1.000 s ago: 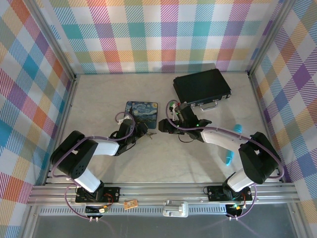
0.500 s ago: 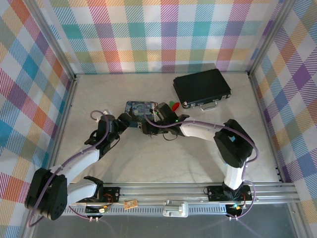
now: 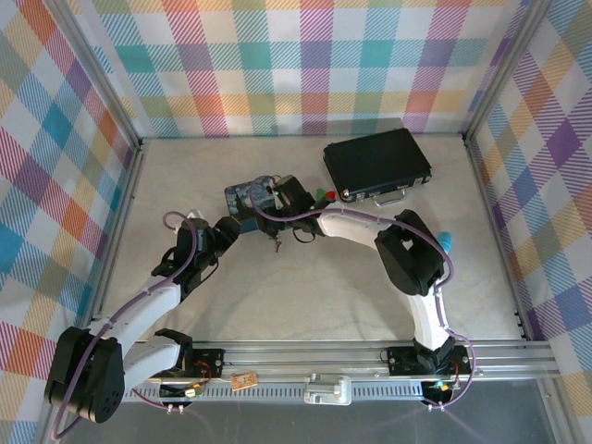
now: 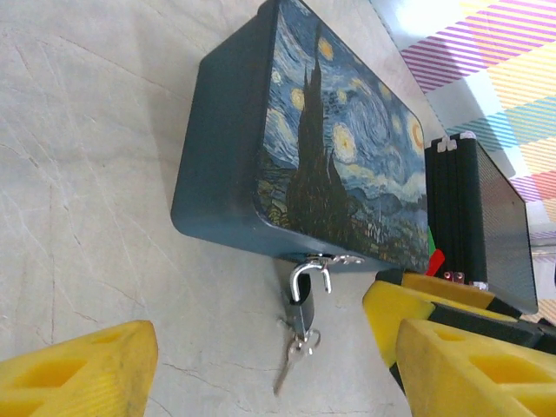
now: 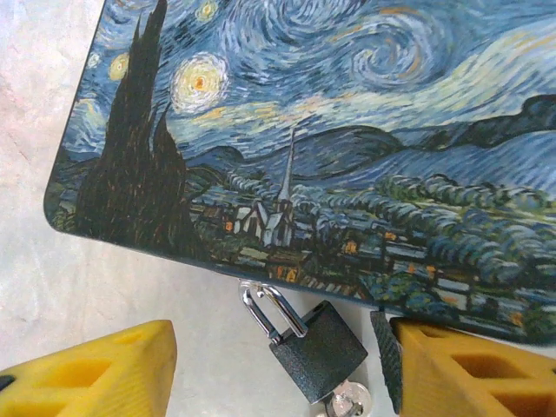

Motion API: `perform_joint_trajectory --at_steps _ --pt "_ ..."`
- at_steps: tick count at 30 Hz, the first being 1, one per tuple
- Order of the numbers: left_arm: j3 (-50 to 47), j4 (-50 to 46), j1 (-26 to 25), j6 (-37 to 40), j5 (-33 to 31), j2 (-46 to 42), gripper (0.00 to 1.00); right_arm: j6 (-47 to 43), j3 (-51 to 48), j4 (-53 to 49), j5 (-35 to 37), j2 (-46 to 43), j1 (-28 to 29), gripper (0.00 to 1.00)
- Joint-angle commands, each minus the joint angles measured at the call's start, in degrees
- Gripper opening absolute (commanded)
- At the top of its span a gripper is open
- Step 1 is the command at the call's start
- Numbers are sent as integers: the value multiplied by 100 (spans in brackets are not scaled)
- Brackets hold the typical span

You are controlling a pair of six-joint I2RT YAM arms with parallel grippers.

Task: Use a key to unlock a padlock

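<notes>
Padlock (image 5: pixel 314 352) hangs from the latch on the blue tin's (image 5: pixel 347 130) front, key (image 4: pixel 291 358) at its base; left pincer (image 4: pixel 261 347) and right pincer (image 5: pixel 278 373) both gape wide, empty.

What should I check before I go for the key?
1. Left gripper open: ok.
2. Right gripper open: ok.
3. Padlock between the right fingers: ok, nearer one finger.
4. Key unobstructed: ok, it dangles under the padlock, ahead of the left gripper.
5. Key seated in the keyhole: cannot tell.
6. Shackle free: not ok, it is hooked through the tin's latch though it looks open.
</notes>
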Motion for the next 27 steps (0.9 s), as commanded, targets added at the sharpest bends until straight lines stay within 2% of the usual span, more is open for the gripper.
perform_joint_trajectory --at_steps 1,7,15,20,27 --pt "-90 98 94 70 113 -81 72 -817 25 41 -158 -115 -23 65" --pt "-295 356 147 -29 161 -23 72 -1896 -95 -521 -351 -278 169 66" --pt "-266 734 362 14 597 264 72 -3320 716 -1579 -50 367 219 66" --pt "-253 741 438 73 616 250 72 -3564 1027 -1537 170 714 221 70" --pt "-297 679 464 71 645 53 72 -3501 1458 -1802 261 1186 216 70"
